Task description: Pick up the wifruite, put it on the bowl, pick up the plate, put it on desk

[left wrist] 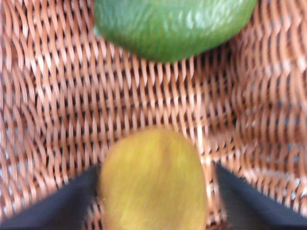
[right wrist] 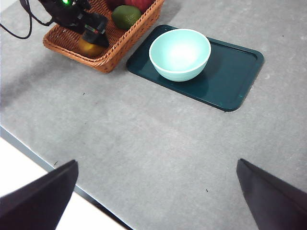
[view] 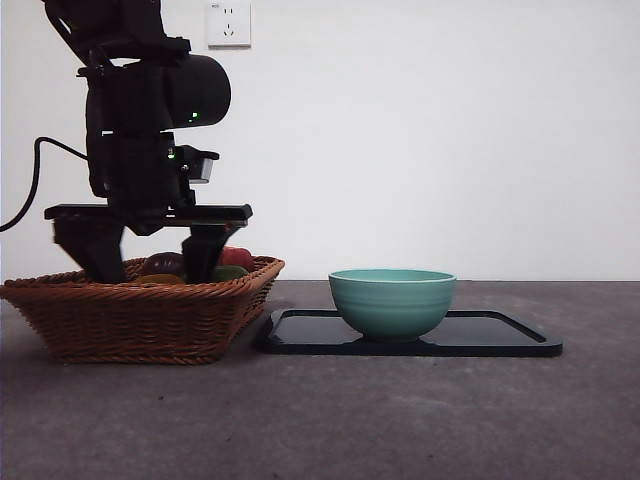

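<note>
The wifruite (left wrist: 153, 182), orange-brown, lies in a wicker basket (view: 130, 320) at the left of the desk (view: 400, 420). My left gripper (view: 150, 272) reaches down into the basket. It is open, with one jaw on each side of the wifruite, close to its sides; the right wrist view shows it too (right wrist: 88, 48). The mint-green bowl (view: 392, 300) stands empty on a dark rectangular plate (view: 500, 335) right of the basket. My right gripper (right wrist: 156, 191) is open and empty, high above the desk's near edge.
A green fruit (left wrist: 172, 24), a red fruit (view: 238, 256) and a dark purple fruit (view: 165, 263) also lie in the basket. A black cable (view: 30, 190) hangs at the left. The desk edge (right wrist: 43, 163) runs below the right gripper.
</note>
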